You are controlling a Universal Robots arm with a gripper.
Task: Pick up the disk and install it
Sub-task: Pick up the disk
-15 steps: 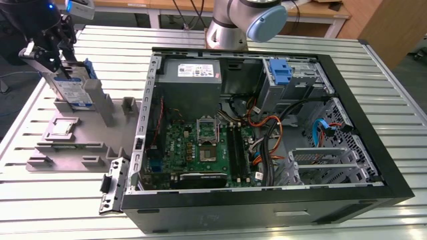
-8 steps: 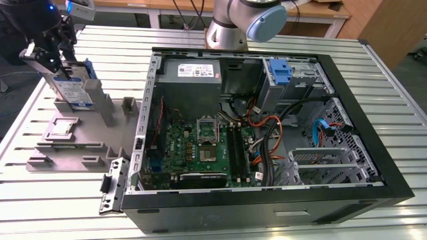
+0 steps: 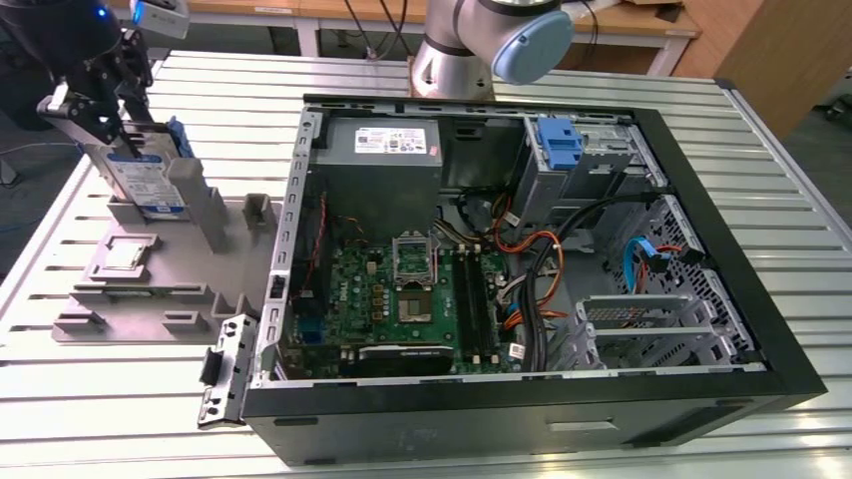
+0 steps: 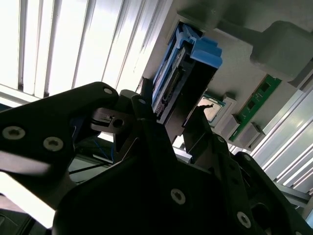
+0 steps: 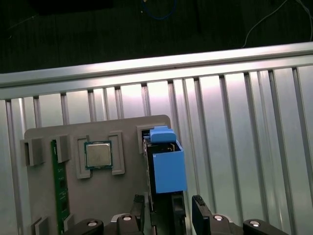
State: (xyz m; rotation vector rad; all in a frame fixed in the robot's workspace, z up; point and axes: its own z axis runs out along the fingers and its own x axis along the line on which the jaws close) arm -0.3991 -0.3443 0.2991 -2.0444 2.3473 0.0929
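The gripper [image 3: 114, 125] straddles the disk [image 3: 140, 175], one black finger [image 5: 139, 208] on each side. Whether the fingers are clamped on it or only close beside it cannot be told. The disk stands on edge just below the gripper. It is a flat silver-grey metal slab in a blue plastic carrier, set in a matte grey moulded fixture [image 3: 160, 269] on the ribbed aluminium table [image 3: 80, 399].
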